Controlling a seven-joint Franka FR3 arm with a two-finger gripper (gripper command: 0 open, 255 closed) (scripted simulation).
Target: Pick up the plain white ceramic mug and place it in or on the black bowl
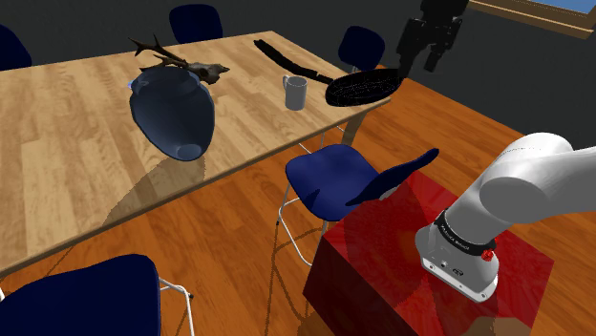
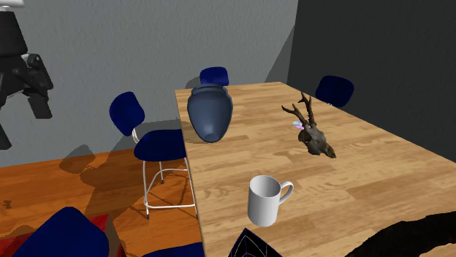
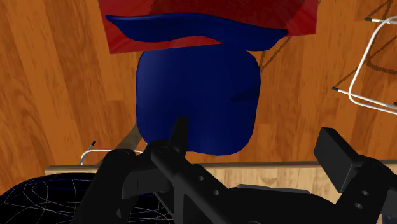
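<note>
- Fingers [image 3: 336, 151] of the gripper [image 1: 422, 57] stand apart with nothing between them, as suits a hand that has not yet taken hold of anything.
- The gripper hangs high beside the table [image 1: 86, 143], looking down on the blue chair [image 1: 339, 177] and the red stand [image 1: 401, 248]. It is well apart from the mug.
- The white mug [image 1: 295, 92] stands upright on the table, mouth up, near the edge on the arm's side. A reach from above looks unobstructed.
- The black bowl [image 1: 363, 88] lies just beside the mug at the table's corner, so the carry should be short.
- The bowl sits to one side, not between gripper and mug, so the approach probably can pass beside its rim without brushing it.
- The blue vase [image 1: 174, 115] and the antlered skull [image 1: 186, 65] rest farther along the table, away from that path.
</note>
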